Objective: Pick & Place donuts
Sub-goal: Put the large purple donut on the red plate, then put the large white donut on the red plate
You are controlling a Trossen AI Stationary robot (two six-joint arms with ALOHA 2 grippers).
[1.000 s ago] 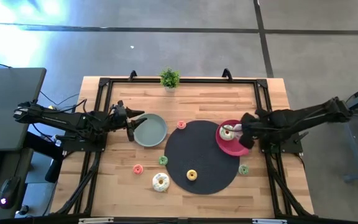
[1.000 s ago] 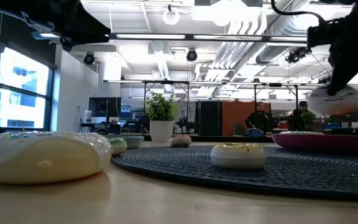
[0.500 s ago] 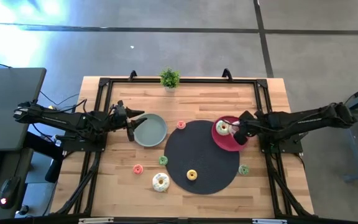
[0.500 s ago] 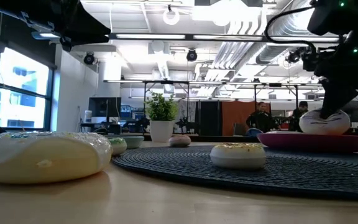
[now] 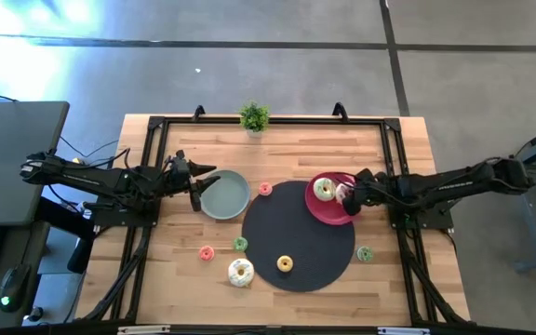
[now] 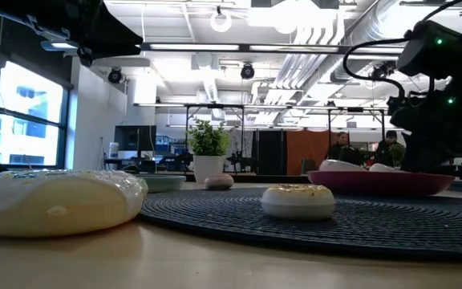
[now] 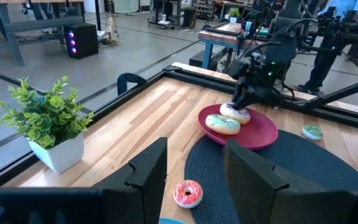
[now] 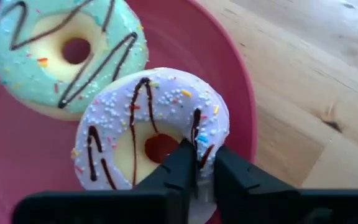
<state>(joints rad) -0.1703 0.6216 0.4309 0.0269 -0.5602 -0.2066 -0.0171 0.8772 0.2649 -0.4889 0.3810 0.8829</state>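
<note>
Red plate (image 5: 328, 207) is seen at the black mat's (image 5: 296, 253) edge on the bench (image 5: 166, 279), carrying two donuts: a mint one (image 8: 67, 53) and a lilac one (image 8: 148, 134) leaning on it. The lilac donut's rim is being let go by the right gripper's (image 8: 197, 168) opening jaws. The left gripper (image 7: 194, 168) is held beside the grey-green plate (image 5: 225, 194), jaws released and empty.

A robotics lab or open workshop is shown — a polished concrete floor (image 5: 277, 65) surrounds the wooden worktop (image 5: 291, 154), exposed ducts (image 6: 319, 36) run overhead, and beyond the worktop further benches, monitors (image 6: 135, 138) and two people (image 6: 367, 150) are seen.
</note>
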